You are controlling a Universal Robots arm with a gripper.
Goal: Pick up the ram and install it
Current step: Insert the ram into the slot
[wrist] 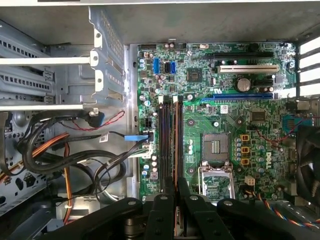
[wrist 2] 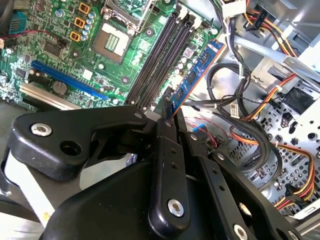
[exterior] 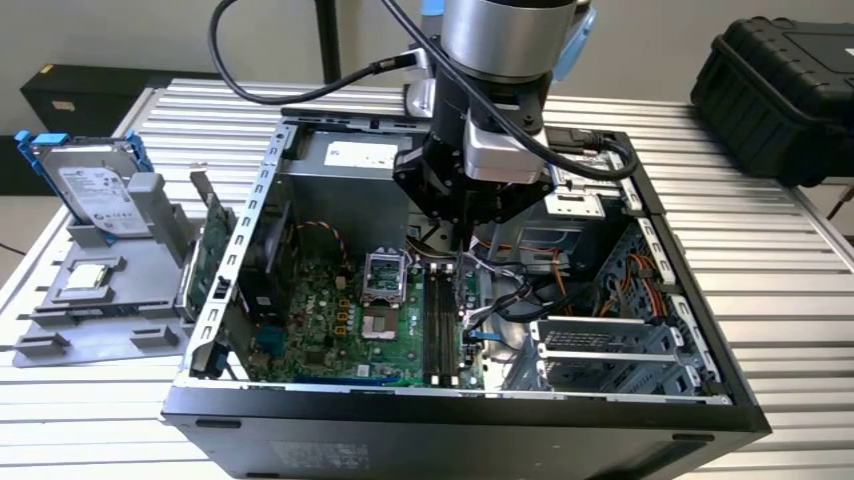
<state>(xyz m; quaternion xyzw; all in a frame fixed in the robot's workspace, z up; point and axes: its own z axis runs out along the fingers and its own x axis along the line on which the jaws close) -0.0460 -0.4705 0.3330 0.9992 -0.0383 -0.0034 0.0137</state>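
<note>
The ram [wrist 2: 197, 72] is a thin blue stick with black chips, standing on edge inside the open computer case [exterior: 227, 400]. My gripper [wrist 2: 169, 107] is shut on the middle of it. In the first wrist view the ram [wrist: 175, 145] shows as a narrow edge running along the black memory slots [wrist: 162, 135], between my fingertips [wrist: 175, 187]. In the exterior view my gripper [exterior: 461, 240] hangs over the motherboard [exterior: 320, 310] with the ram [exterior: 467, 295] below it. I cannot tell whether the stick sits in a slot or hovers just above.
A bundle of cables [wrist: 65, 155] and a drive cage [exterior: 601, 345] lie beside the slots. The processor socket [wrist: 216, 145] is on the slots' other side. Outside the case stand a green expansion card [exterior: 207, 255] and a hard drive [exterior: 100, 185] on a grey holder.
</note>
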